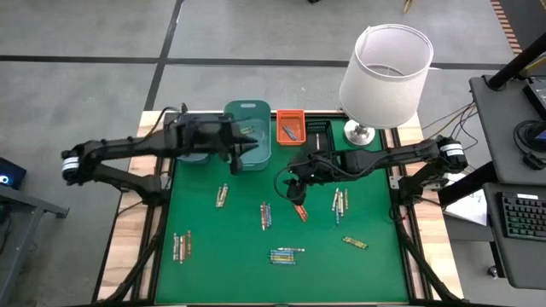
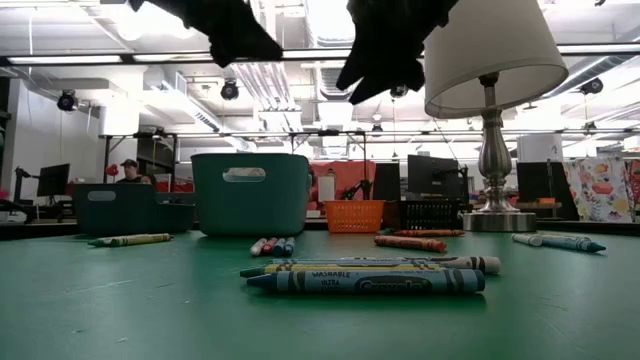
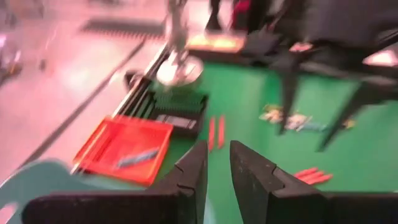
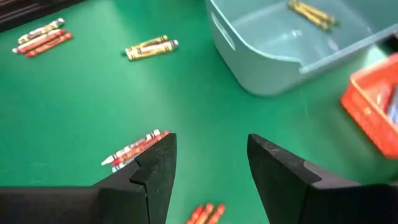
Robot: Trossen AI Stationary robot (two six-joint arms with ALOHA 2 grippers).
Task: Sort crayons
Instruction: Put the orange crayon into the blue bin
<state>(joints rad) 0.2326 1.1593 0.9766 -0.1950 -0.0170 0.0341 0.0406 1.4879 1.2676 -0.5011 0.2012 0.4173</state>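
The crayons (image 1: pixel 287 255) are scattered in small bundles over the green mat (image 1: pixel 213 273); the nearest bundle is laid crosswise, the others mostly lengthwise. Open mat is left between them. The left gripper (image 1: pixel 252 147) is held above the teal bin (image 1: pixel 250 128), fingers narrowly parted around nothing. The right gripper (image 1: pixel 291 182) is partly open, empty, above orange-red crayons (image 1: pixel 299 211).

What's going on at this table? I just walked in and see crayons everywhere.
A two-armed robot is sorting small paper-wrapped crayons into plastic bins. The left tool hangs over the tall teal plastic bin, which already holds yellowish crayons; its fingers stand narrowly apart with nothing visible between them. The right tool is open above the green mat, near loose orange-red crayons. Many crayons remain scattered.
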